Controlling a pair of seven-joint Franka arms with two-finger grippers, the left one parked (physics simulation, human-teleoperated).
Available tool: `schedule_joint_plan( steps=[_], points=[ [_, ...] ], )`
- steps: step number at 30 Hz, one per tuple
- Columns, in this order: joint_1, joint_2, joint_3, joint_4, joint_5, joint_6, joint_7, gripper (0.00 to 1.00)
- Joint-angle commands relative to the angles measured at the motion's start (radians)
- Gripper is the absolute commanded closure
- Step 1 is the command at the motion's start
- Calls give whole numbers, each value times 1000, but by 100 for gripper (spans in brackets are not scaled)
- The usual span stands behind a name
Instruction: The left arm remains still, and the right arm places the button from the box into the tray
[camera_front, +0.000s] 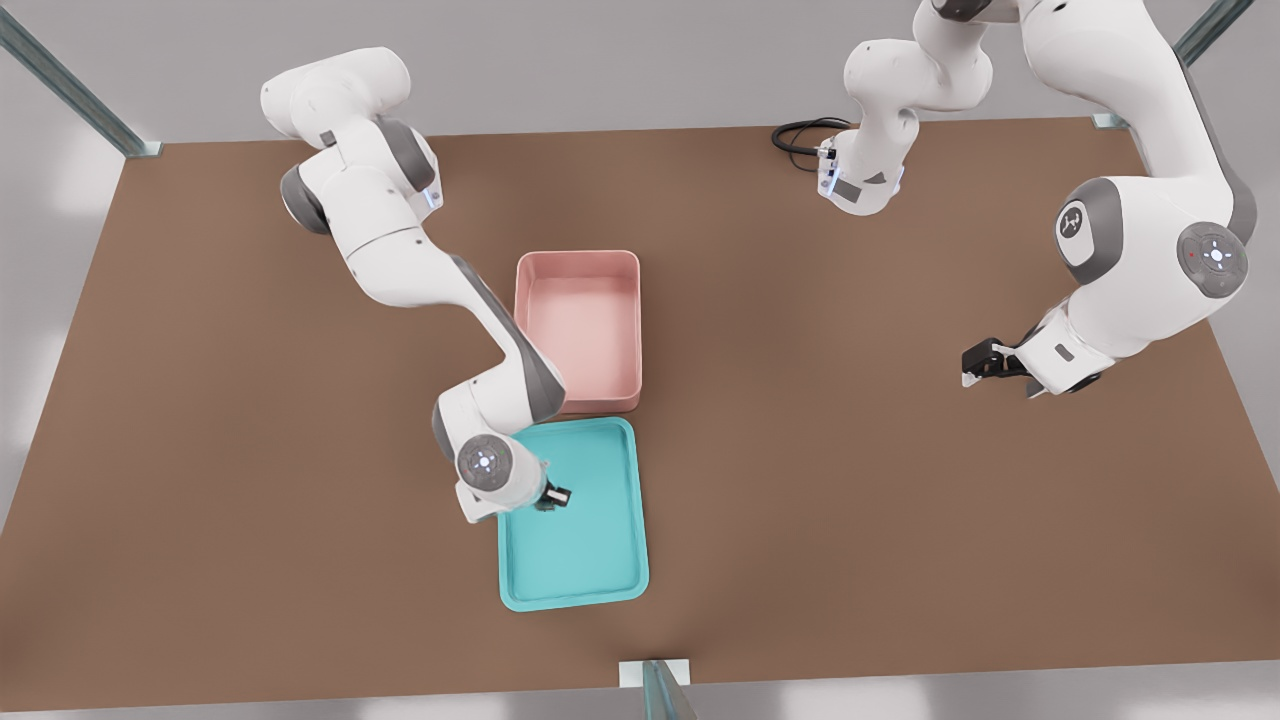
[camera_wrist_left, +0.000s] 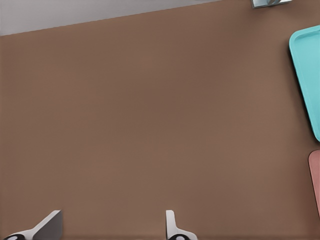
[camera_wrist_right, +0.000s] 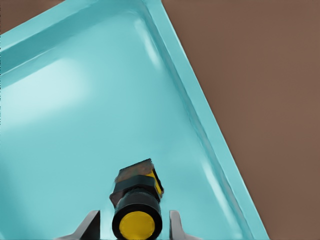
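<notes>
From my seat, the gripper (camera_front: 553, 496) on the right arm (camera_front: 400, 260) is over the turquoise tray (camera_front: 600, 575), near the tray's end closest to the pink box (camera_front: 578, 390) and toward the front view's left side of it. In the right wrist view the two fingers (camera_wrist_right: 176, 226) stand either side of the button (camera_wrist_right: 137, 210), a little apart, with the button between them. I see thin gaps between each finger and the button's black collar, so I cannot tell whether they are clamped on it or just clear of it. The button shows its round yellow top toward the wrist camera, with its dark base and a yellow band behind it, and the tray floor lies all around it. Whether the base touches the floor I cannot make out.

In the front view the button is hidden behind the gripper; only a small dark shape shows at the wrist's tip.

The box sits just beyond the tray, their short ends almost touching, and I see nothing in the part of its floor that shows. The right arm's forearm crosses over the box's near corner on the front view's left, so that corner is hidden. Both containers rest on the brown table (camera_front: 900, 560). A coiled black cable (camera_front: 800, 135) lies far off at the table's back edge. In the right wrist view the tray's rim (camera_wrist_right: 200, 125) runs just beside the button, with bare table beyond it.
</notes>
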Motion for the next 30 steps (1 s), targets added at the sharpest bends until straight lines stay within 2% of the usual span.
schedule_joint_plan(
  steps=[1,2,4,5,6,7,9,10,11,13,16,30],
  points=[
    [0,-3,-2,1,-2,41,6,0],
    [-1,-32,-5,1,-4,3,3,0],
    [-26,-204,6,1,4,-293,-63,0],
    [-66,-307,15,-21,13,-374,-191,0],
    [-124,-469,12,-219,30,-379,-429,0],
    [-161,-629,-37,-416,32,-365,-615,0],
    [-166,-931,-198,-731,27,-341,-836,0],
    [-201,-1043,-225,-846,22,-336,-889,0],
    [-255,-1056,-229,-871,18,-307,-899,0],
    [-245,-955,-225,-755,22,-341,-868,0],
    [-245,-908,-220,-699,22,-341,-865,0],
    [-253,-876,-229,-611,24,-391,-865,0]
  ],
)
